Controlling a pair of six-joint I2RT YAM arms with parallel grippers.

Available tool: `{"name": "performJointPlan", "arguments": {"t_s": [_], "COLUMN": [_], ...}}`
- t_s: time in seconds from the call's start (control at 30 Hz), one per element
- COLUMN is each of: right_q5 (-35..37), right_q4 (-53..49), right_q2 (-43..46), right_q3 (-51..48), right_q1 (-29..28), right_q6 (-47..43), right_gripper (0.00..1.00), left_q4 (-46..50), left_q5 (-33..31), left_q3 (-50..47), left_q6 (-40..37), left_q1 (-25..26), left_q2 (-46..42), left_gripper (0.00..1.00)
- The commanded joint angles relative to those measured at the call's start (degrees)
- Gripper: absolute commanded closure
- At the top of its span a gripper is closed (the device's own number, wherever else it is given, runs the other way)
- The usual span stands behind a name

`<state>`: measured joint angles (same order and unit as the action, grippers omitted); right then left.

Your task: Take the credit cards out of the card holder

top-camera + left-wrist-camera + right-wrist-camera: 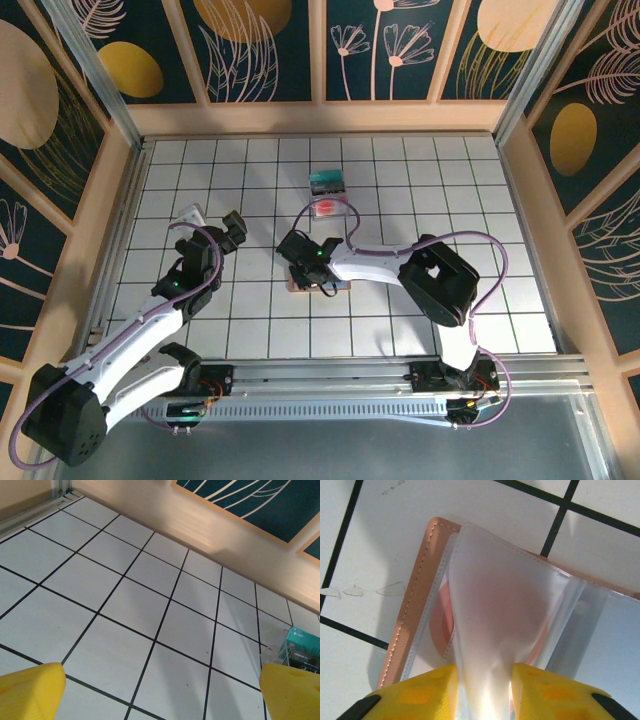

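Observation:
The tan card holder [412,595] lies open on the tiles, its stitched edge on the left and blue-grey inside on the right. My right gripper [484,690] is part open around one of its clear plastic sleeves [495,605], which bunches between the yellow fingers. Behind that sleeve a pale card with a red circle [439,625] sits in the holder. From above, the right gripper [316,272] stands over the card holder [297,287]. A teal credit card [327,182] and a pale one with a red circle [330,208] lie on the tiles beyond it. My left gripper [232,231] hangs open and holds nothing.
A small white object [190,213] lies just left of the left gripper. The left gripper [162,700] looks over bare tiles towards the wooden back wall [210,530], the teal card [302,647] at its right edge. Wooden walls ring the tiled table [450,200].

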<state>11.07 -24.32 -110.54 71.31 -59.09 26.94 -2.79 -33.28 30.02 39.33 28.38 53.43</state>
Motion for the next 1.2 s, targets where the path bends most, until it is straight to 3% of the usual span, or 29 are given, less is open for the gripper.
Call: {"name": "performJointPlan", "arguments": {"t_s": [0.0, 0.33, 0.67, 1.17], "right_q5": [3.94, 9.76, 10.64, 4.71], "right_q4": [-3.54, -6.92, -7.12, 0.20], "right_q2": [0.80, 3.64, 7.71, 13.57], "right_q3": [0.24, -0.63, -4.65, -14.10], "right_q1": [0.62, 1.98, 4.46, 9.46], "right_q6": [1.00, 3.86, 6.53, 5.86], "right_gripper": [0.67, 0.57, 0.57, 0.76], "left_q4": [-0.11, -0.29, -0.29, 0.99], "left_q5": [-0.05, -0.47, -0.39, 4.92], "left_q3": [1.96, 3.20, 3.89, 6.97], "left_q6": [-1.30, -2.24, -2.61, -6.63], "left_q1": [-0.26, -0.26, -0.26, -0.17], "left_q2": [0.09, 0.51, 1.15, 4.64], "left_gripper": [0.01, 0.01, 0.01, 0.01]}}
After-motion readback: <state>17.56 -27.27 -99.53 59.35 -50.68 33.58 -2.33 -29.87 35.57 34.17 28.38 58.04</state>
